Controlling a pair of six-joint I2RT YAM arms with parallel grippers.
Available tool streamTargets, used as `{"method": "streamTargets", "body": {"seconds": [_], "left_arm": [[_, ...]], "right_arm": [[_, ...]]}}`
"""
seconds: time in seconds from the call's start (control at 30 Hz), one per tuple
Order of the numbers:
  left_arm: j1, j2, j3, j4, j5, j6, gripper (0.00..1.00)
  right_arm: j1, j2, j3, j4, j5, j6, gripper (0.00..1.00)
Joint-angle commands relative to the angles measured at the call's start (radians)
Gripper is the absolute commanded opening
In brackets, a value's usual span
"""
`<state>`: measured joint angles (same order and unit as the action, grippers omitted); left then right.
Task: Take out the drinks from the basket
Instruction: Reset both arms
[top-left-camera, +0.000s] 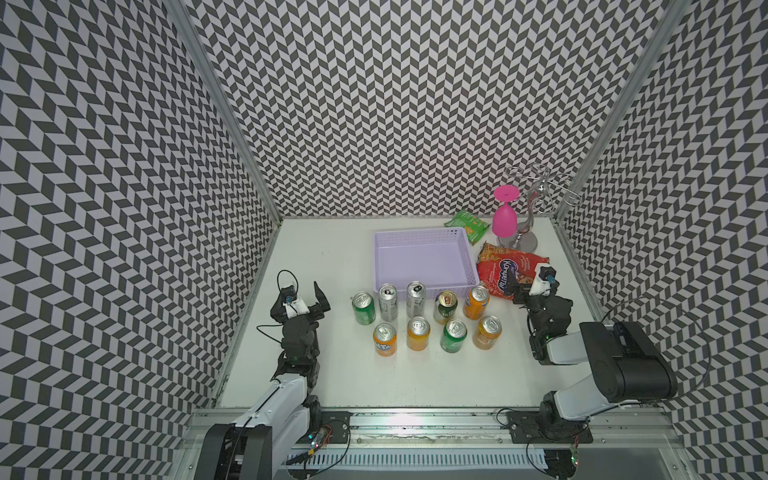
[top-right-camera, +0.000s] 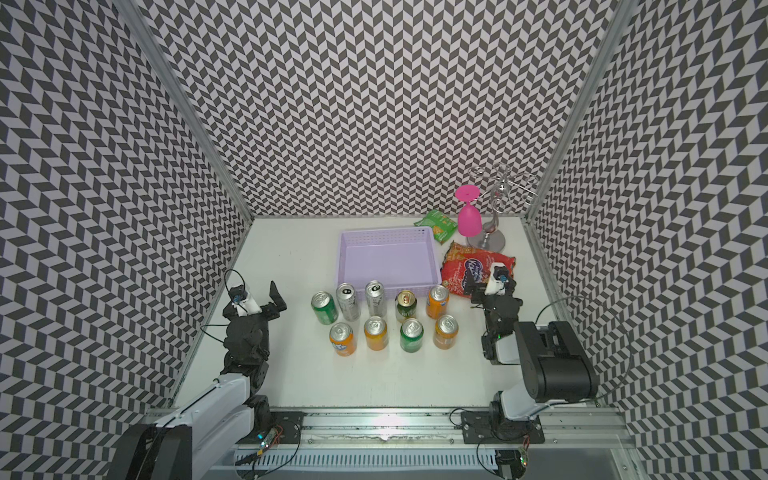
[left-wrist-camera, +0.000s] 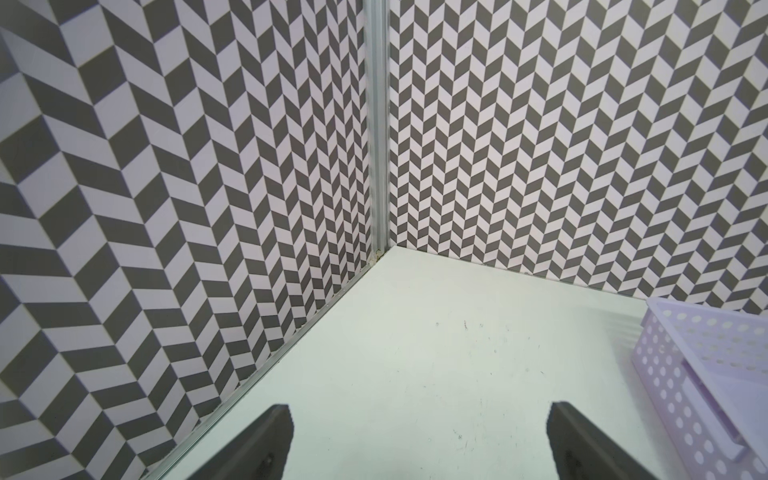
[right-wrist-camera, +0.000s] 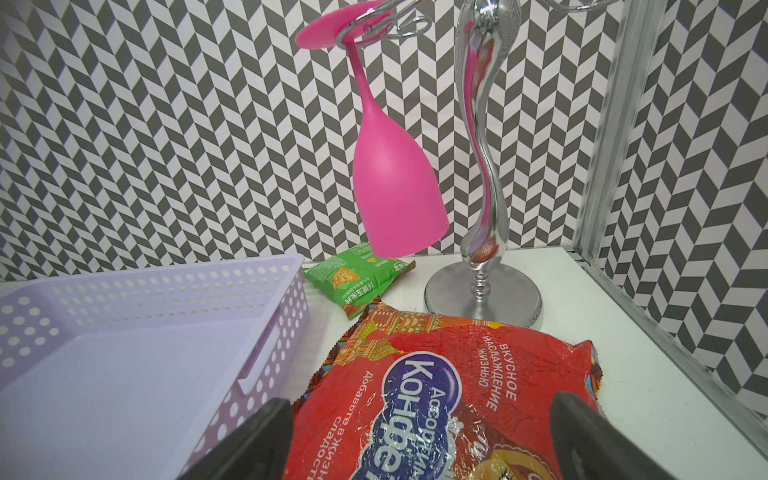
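Nine drinks (top-left-camera: 417, 333) stand upright on the table (top-left-camera: 332, 374) in both top views, in two rows at six o'clock of the basket (top-left-camera: 424, 266), which holds nothing. The left gripper (top-left-camera: 305, 296) sits at nine o'clock of the drinks. The right gripper (top-left-camera: 525, 283) sits at three o'clock, at the near edge of the red snack bag (top-left-camera: 494, 270). Neither carries anything.

Left wrist view: the jaws are spread wide over bare table, with a corner of the basket (left-wrist-camera: 685, 374) beside them.

Right wrist view: the jaws are wide apart above the red snack bag (right-wrist-camera: 457, 374), and the basket (right-wrist-camera: 124, 374) floor is bare.

The emptying looks finished, so the next move calls only for parking both arms clear of the drinks.
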<state>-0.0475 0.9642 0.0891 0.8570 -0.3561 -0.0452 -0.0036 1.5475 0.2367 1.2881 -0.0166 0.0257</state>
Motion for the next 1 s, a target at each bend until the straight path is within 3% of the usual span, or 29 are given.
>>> {"method": "streamTargets", "body": {"seconds": [0.0, 0.27, 0.5, 0.6, 0.77, 0.97], "left_arm": [[0.015, 0.057, -0.008, 0.161, 0.09, 0.053, 0.99], [0.052, 0.278, 0.0, 0.362, 0.229, 0.051, 0.99], [0.06, 0.333, 0.066, 0.307, 0.325, 0.059, 0.99], [0.059, 0.351, 0.053, 0.366, 0.37, 0.05, 0.99], [0.058, 0.479, 0.033, 0.534, 0.394, 0.04, 0.99], [0.06, 0.574, 0.059, 0.582, 0.409, 0.048, 0.99]], "right_arm": [[-0.005, 0.006, -0.007, 0.057, -0.009, -0.008, 1.0], [-0.005, 0.006, -0.007, 0.057, -0.009, -0.008, 1.0], [-0.004, 0.006, -0.007, 0.057, -0.009, -0.008, 1.0], [-0.005, 0.005, -0.007, 0.056, -0.009, -0.008, 1.0], [-0.004, 0.006, -0.007, 0.059, -0.007, -0.008, 0.99], [-0.004, 0.005, -0.007, 0.059, -0.007, -0.009, 1.0]]}}
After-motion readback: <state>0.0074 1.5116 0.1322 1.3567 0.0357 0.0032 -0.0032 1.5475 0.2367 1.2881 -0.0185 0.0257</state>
